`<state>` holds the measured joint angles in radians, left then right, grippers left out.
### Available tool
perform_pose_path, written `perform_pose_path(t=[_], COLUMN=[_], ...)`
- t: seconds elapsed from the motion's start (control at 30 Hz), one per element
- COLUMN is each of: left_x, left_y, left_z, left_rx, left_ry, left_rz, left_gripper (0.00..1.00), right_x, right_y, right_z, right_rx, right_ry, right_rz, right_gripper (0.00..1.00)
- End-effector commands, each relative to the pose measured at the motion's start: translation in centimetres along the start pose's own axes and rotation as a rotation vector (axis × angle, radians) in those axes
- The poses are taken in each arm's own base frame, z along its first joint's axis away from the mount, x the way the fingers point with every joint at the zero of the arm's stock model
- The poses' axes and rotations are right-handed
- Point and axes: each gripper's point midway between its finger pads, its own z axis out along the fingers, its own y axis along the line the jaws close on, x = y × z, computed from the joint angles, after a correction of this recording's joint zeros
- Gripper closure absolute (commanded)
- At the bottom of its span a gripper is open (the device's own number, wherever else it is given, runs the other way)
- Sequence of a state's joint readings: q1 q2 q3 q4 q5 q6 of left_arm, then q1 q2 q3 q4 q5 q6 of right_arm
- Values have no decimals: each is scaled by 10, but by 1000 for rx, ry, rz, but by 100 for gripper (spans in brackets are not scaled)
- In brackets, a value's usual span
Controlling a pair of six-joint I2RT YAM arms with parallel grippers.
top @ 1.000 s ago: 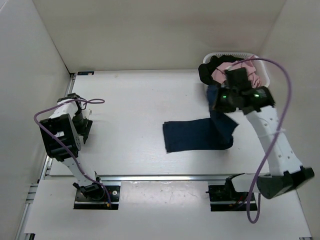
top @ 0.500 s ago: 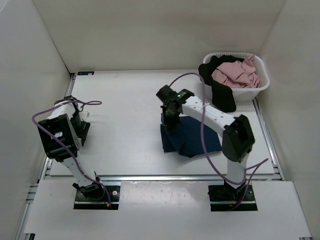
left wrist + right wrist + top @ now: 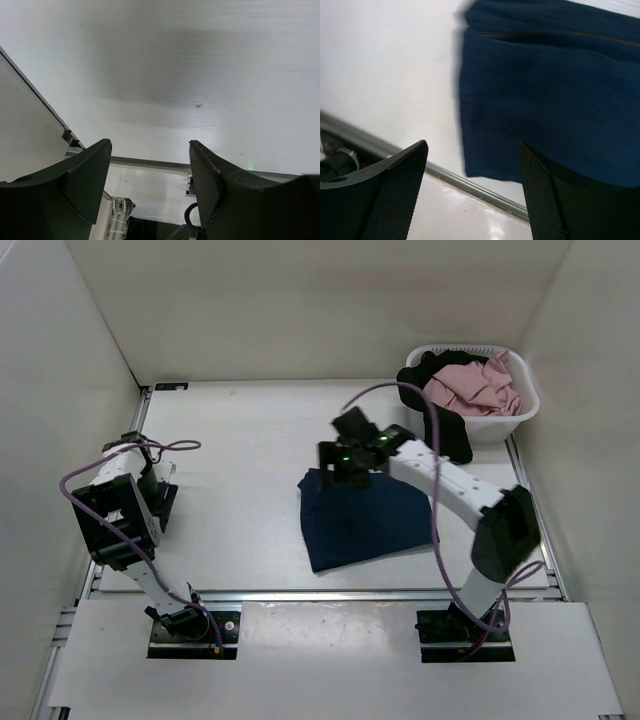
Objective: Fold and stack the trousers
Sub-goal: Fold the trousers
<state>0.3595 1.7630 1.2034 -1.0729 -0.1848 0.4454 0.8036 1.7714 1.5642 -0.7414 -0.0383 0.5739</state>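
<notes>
Top external view shows the trousers (image 3: 360,520) lying flat near the middle of the table (image 3: 240,440) as one dark blue packet, somewhat skewed, with its far left corner just under the right gripper (image 3: 342,470). A second ago this gripper was closed and held one end of the cloth up close to the basket (image 3: 525,405). Half a second ago it had carried that end over to the left side of the garment, and now its fingers are spread. In the right wrist view nothing is between them, and the blue denim and bare table are seen below. So the held end has been laid over the other end and released (I judge that one fold is just finished). The packet also sits a little more to the left and nearer to the arms than before. The left gripper (image 3: 160,495) has stayed at the left edge, well apart from the trousers; its fingers are spread too and it holds nothing. The pink cloth (image 3: 470,385) and the black garment (image 3: 450,435) are at the basket as before. For the task, I think the trousers may want one more fold and some squaring before stacking.
</notes>
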Motion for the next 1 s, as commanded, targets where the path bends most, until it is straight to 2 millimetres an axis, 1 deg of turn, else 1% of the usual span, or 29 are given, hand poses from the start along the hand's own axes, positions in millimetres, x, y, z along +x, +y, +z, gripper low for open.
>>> perform_pose_path(t=[0.0,0.03,0.07,0.1,0.13,0.17,0.2,0.23,0.27,0.33,0.37,0.4,0.43,0.47,0.5,0.53,0.57,0.6,0.63,0.67,0.7,0.73,0.77,0.8,0.87,0.9,0.93,0.97], left_x=[-16,-23,-31,-37,-44,-58,-67,-77,-98,-117,-125,-136,-142,-145,-151,-153,-154,-159,-161,-164,-170,-175,-182,-186,-192,-189,-188,-187], left_y=[-7,-20,-26,-34,-56,-65,-78,-92,-124,-162,-202,-220,-238,-270,-284,-297,-323,-334,-346,-365,-373,-379,-382,-386,-389,-389,-390,-390], left_z=[-35,-42,-54,-60,-69,-90,-101,-114,-143,-175,-186,-211,-218,-214,-219,-214,-197,-196,-193,-182,-185,-182,-178,-164,-156,-146,-133,-129], left_rx=[-2,27,37,59,107,113,130,146,171,215,279,304,335,403,426,443,473,476,493,511,514,502,476,476,476,476,477,477], left_ry=[-141,-169,-211,-229,-252,-313,-339,-371,-439,-522,-549,-625,-652,-638,-654,-639,-582,-593,-585,-572,-590,-596,-597,-569,-562,-532,-505,-500], left_rz=[46,82,100,123,184,204,248,296,398,502,599,642,681,730,746,771,807,828,836,867,871,879,870,868,868,867,865,865], left_gripper=[25,25,25,25,25,25,25,24,24,23,21,21,20,20,19,19,16,14,14,13,13,13,13,13,16,20,25,32], right_x=[-9,-7,17,18,27,43,48,54,58,68,70,71,80,82,83,86,94,100,101,107,107,113,112,117,119,121,123,123], right_y=[-101,-121,-151,-183,-200,-215,-235,-242,-251,-249,-254,-254,-259,-261,-264,-266,-270,-270,-273,-272,-275,-275,-276,-274,-275,-275,-277,-275], right_z=[-28,-44,-40,-54,-56,-51,-53,-51,-50,-37,-35,-30,-26,-24,-20,-18,-16,-15,-14,-14,-15,-13,-13,-11,-10,-8,-7,-7], right_rx=[206,233,299,341,369,377,395,393,384,308,313,301,300,278,272,264,262,264,259,261,264,267,265,259,258,258,253,240], right_ry=[-99,-137,-99,-134,-123,-96,-89,-70,-60,-28,-32,-34,-23,-25,-29,-28,-17,-6,-9,0,-4,11,4,18,17,17,25,28], right_rz=[217,264,310,380,407,427,463,437,445,431,443,443,461,480,507,519,556,560,573,576,585,590,577,581,581,581,593,584], right_gripper=[23,23,22,18,15,11,7,5,4,4,4,4,5,6,7,8,8,8,8,8,9,9,11,11,15,18,23,35])
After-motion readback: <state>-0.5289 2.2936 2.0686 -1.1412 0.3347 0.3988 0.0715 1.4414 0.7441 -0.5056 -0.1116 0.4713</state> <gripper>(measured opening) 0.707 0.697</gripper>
